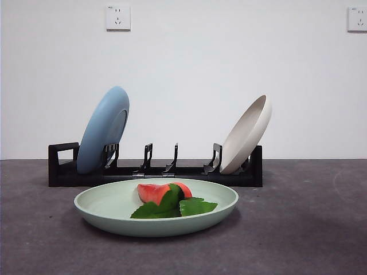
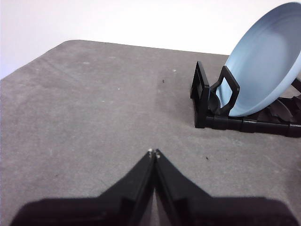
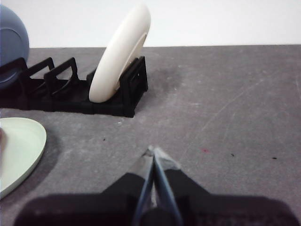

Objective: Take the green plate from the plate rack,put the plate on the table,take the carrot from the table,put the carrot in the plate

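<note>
Lying flat on the dark grey tabletop, nearest the camera: the green plate, pale mint, rim raised. Resting inside it, near the middle: the carrot, orange-red, with its broad green leaves spreading toward the front rim. Standing just behind the plate: the long black plate rack, loop handle at its left end. Leaning in the rack's left slots: a light blue plate. Leaning at the right end: a beige-white plate. Middle prongs standing bare. Showing on the white wall behind: two power sockets.
</note>
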### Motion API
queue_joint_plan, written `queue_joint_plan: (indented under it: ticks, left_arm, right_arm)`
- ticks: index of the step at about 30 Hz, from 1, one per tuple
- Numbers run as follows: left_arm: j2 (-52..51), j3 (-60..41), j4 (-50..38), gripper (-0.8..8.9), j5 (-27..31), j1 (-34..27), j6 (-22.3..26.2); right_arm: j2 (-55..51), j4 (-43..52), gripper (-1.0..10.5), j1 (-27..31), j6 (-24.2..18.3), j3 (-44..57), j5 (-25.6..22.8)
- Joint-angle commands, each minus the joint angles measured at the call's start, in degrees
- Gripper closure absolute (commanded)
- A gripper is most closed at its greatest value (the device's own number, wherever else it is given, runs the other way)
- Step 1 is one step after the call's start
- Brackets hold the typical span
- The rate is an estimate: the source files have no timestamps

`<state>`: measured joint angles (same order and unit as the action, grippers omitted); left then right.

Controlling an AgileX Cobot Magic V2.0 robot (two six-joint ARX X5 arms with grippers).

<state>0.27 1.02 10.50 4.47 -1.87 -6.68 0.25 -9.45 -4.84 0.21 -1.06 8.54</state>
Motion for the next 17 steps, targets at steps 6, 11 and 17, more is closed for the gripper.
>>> queue_joint_plan:
  ticks: [6, 11, 17]
  left_arm:
    - [-0.15, -0.76, -0.26, 8.15, -0.13, -0.11, -0.20]
    - [-0.15, -0.76, -0.26, 8.15, -0.15, -0.11, -0.22]
    - [-0.15, -0.76, -0.26, 8.15, -0.15, -0.11, -0.22]
  right_arm:
    - [-0.20, -0.28, 9.5, 0.02, 2.51, 0.76, 0.02]
    - [-0.13, -0.26, 9.5, -0.04, 2.51, 0.76, 0.04]
    - [-0.15, -0.24, 9.5, -0.04, 2.51, 0.76, 0.04]
